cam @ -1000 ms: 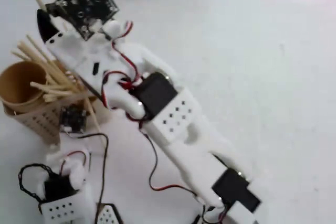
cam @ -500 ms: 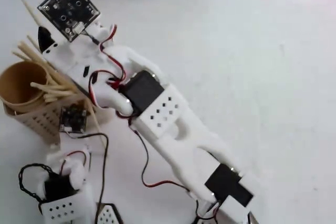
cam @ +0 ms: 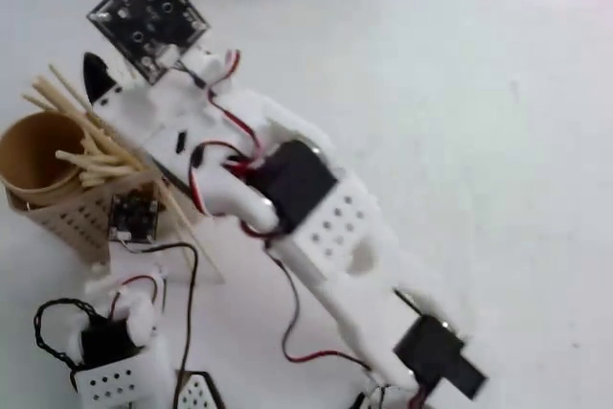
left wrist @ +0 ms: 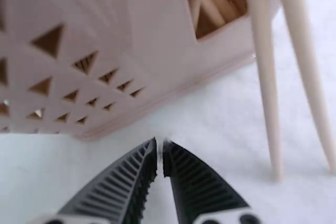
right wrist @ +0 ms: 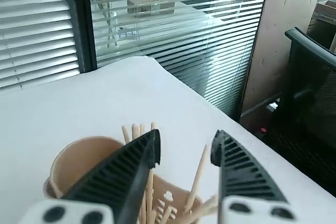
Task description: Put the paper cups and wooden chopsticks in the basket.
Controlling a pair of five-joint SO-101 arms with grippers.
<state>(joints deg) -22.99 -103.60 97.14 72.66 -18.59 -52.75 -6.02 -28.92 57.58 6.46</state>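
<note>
- Table (cam: 498, 141): white top. All the work sits at one corner of it.
- Right arm (cam: 326, 222): stretched on a diagonal across the table, with its head over the basket.
- Basket (cam: 67, 222): pale, with triangle cut-outs in the wall. It stands just beside the left arm's gripper.
- Paper cup (cam: 34, 150): brown, mouth up, lodged inside the basket at its far end. I can make out one cup.
- Wooden chopsticks (cam: 86, 155): a loose fan inside the basket, leaning against the cup, tips poking over the rim.
- Stray chopstick (cam: 196, 241): slants from the basket's side down to the table. The left wrist view has two sticks (left wrist: 265, 87) with their ends on the table just beside the basket corner. Their upper ends are cut off, so I cannot tell whether they rest on the rim.
- Right gripper (right wrist: 186, 142): jaws spread wide and holding nothing, poised above the cup and the stick fan.
- Left gripper (left wrist: 160, 150): jaws pressed together, nothing between them, low near the basket wall.
- Step, as I judge it: late in the task. The bulk is loaded and the leaning sticks are what remains.
- Next move, my guess: pinch a stray stick partway up its length, lift it clear of the rim and drop it in among the others without tipping the basket.
</note>
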